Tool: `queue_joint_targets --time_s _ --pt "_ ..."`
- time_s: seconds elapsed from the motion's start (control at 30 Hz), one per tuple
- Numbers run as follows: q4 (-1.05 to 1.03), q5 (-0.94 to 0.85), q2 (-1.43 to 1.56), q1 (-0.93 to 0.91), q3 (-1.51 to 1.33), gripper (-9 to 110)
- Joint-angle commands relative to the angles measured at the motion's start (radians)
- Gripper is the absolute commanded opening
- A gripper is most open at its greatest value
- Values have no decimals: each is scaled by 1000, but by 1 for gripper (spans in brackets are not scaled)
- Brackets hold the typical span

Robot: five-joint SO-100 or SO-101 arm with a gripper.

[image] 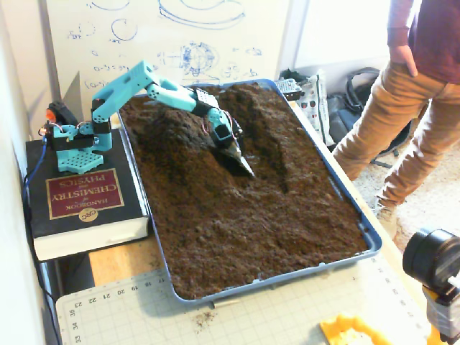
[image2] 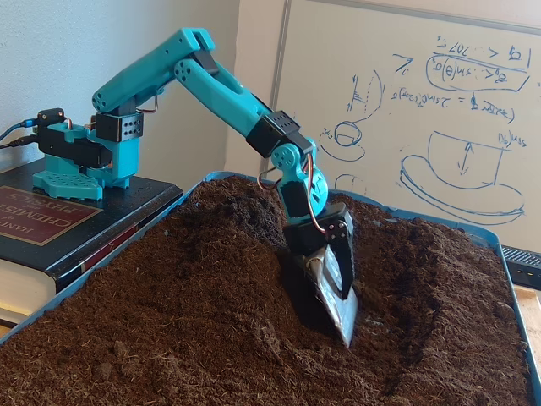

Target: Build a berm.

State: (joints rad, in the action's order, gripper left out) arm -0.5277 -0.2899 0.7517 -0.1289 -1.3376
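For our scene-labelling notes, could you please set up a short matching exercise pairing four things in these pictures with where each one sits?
Things:
1. tool
2. berm
3. arm base
4. tray

Places:
A. on the chemistry handbook
B. holds all the soil, on the table
C. tip down in the groove beside the ridge
D. raised ridge of soil near the arm base

Pairs: 1-C, 2-D, 3-A, 4-B

Dark brown crumbly berm [image2: 228, 254] at centre frame; teal arm [image2: 211, 85] with black joints, upper left; silvery grey scoop gripper [image2: 338, 296]; blue tray [image: 370, 241] rim; maroon-and-black book [image: 75, 194], left edge.
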Motion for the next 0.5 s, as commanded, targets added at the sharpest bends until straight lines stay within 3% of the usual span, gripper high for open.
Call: queue_joint_targets --time_s 0.0,0.47 --pt "-15 -12 129 14 -175 0" --pt "-5 23 632 -44 -518 0"
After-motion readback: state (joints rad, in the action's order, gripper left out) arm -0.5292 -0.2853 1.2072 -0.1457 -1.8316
